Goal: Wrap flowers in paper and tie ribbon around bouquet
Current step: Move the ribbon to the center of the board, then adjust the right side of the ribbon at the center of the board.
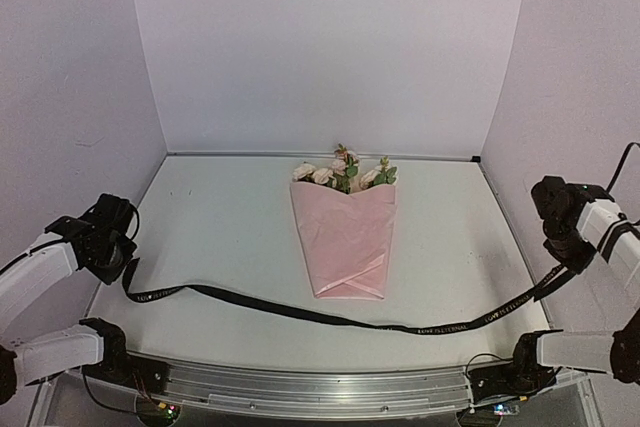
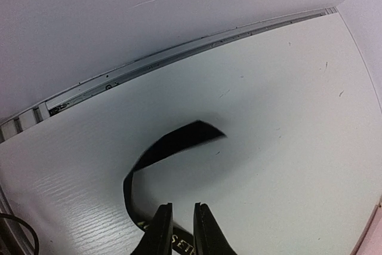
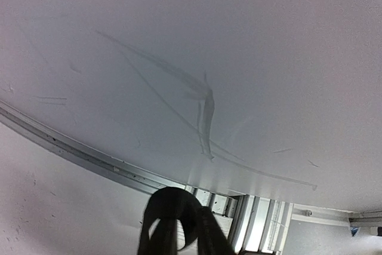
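A: Left gripper [image 2: 182,210] is above one end of the ribbon [image 1: 300,312], jaws parted and empty. The ribbon is limp, narrow and black, with pale lettering.

B: It's sagging across the near table [image 1: 220,237], just short of the bouquet [image 1: 345,237] at centre, a smooth pink paper cone with blooms pointing far. Right gripper [image 1: 562,269] is clamping the other end, raised. I'm advising even tension and sliding the ribbon under the cone's waist.

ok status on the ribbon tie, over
Left gripper parted and empty, right gripper shut on a ribbon end. Ribbon sags across the table, just short of the wrapped bouquet, not around it yet. Nothing between them.
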Motion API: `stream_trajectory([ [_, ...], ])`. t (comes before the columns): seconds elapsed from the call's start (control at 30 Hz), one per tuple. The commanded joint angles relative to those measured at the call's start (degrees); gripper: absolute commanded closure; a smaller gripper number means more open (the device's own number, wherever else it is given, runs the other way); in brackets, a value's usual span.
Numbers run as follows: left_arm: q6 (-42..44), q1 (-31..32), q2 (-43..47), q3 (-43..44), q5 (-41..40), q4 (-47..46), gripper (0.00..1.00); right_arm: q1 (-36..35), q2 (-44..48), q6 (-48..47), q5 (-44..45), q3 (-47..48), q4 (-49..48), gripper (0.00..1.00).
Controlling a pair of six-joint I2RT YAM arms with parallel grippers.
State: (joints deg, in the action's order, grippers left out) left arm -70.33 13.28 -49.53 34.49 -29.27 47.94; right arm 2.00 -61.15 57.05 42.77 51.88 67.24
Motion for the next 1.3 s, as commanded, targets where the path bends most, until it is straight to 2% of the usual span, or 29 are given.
stream_trajectory([
  [0.0,0.54,-0.19,-0.53,0.25,0.51,-1.98,0.76,0.37,-2.89,-1.18,-1.44,2.15,1.5,0.69],
  [0.07,2.36,-0.18,-1.36,0.98,2.14,-3.59,0.68,0.37,-4.31,-2.91,-4.16,2.86,0.86,0.52],
  [0.17,9.53,-0.19,-3.15,3.42,6.48,-8.68,0.55,0.37,-6.63,-7.6,-9.61,4.84,-0.93,0.24],
  [0.27,18.19,-0.19,-5.61,5.7,14.73,-15.78,0.41,0.37,-8.4,-11.97,-17.13,6.93,-3.23,0.1],
  [0.37,22.4,-0.18,-8.69,6.76,25.14,-24.02,0.37,-0.85,-8.07,-13.71,-28.04,6.06,-7.71,0.11],
  [0.5,23.13,0.71,-14.94,8.44,36.54,-27.18,0.37,-9.17,-6.42,-10.05,-35.63,1.38,-12.3,0.12],
  [0.7,22.52,3.68,-17.41,7.57,38.79,-28.55,0.35,-26.76,-2.04,7.57,-36.12,-9.72,-15.34,0.1],
  [0.8,22.49,3.94,-17.19,7.38,39.73,-28.47,0.34,-31.73,1.02,15.8,-37.45,-17.21,-16.83,0.09],
  [0.97,22.43,3.95,-17.16,6.99,40.62,-28.43,0.34,-34.15,5.88,24.32,-38.7,-25.24,-19.72,0.12],
  [1.27,21.87,3.95,-18.34,7.34,42.35,-29.95,0.34,-34.43,-1.93,27.66,-39.58,-27.14,-27.51,0.39],
])
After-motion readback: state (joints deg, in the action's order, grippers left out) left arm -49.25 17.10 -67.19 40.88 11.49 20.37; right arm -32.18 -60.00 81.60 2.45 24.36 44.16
